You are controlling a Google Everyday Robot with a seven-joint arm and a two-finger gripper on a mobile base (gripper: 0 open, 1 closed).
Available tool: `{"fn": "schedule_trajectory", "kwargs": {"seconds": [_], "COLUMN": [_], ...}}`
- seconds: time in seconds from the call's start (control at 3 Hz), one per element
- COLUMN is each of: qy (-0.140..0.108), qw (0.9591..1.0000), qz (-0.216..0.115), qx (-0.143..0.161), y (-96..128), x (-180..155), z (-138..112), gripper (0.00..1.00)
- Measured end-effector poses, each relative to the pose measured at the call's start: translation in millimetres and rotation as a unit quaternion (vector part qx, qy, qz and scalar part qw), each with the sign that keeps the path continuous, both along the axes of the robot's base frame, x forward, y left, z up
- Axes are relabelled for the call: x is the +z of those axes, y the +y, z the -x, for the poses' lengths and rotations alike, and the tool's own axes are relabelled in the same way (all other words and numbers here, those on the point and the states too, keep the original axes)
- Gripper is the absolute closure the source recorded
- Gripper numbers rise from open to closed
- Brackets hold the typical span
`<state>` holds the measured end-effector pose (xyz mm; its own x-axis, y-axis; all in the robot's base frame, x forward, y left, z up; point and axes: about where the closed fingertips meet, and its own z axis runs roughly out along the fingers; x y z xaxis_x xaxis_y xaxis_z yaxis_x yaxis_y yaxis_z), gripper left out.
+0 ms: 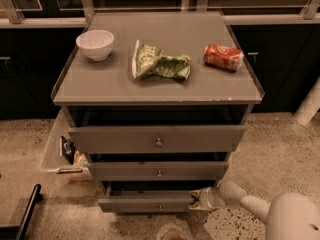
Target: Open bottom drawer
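The grey cabinet has three drawers. The bottom drawer [145, 203] is the slimmest front, lowest of the three, with a tiny round knob [159, 208] at its centre; it stands pulled out a little from the cabinet. My gripper [196, 200] is at the drawer's right end, at the top right corner of its front panel, on a white arm that comes in from the lower right. The middle drawer [158, 171] and the top drawer [157, 139] also stand pulled out.
On the cabinet top [115, 86] are a white bowl [95, 44], a crumpled green chip bag [159, 64] and a red soda can [223, 57]. A clear plastic bin [59, 151] stands on the floor to the left. A black bar [25, 211] lies at lower left.
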<state>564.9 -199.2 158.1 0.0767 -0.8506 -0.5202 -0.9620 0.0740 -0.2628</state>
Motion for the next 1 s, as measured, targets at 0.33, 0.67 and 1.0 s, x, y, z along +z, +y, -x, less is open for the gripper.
{"fn": "schedule_trajectory", "kwargs": {"seconds": [0.33,0.67,1.0], "qy": [0.0,0.0,0.003], "qw": [1.0,1.0,0.9999], "qz": [0.0,-0.001,-0.014], "qx": [0.0,0.0,0.003], "y": [1.8,2.2,0.5], "x": [0.8,0.8,0.6], "z": [0.9,1.0,9.0], "gripper": [0.76,0.53,0.52]}}
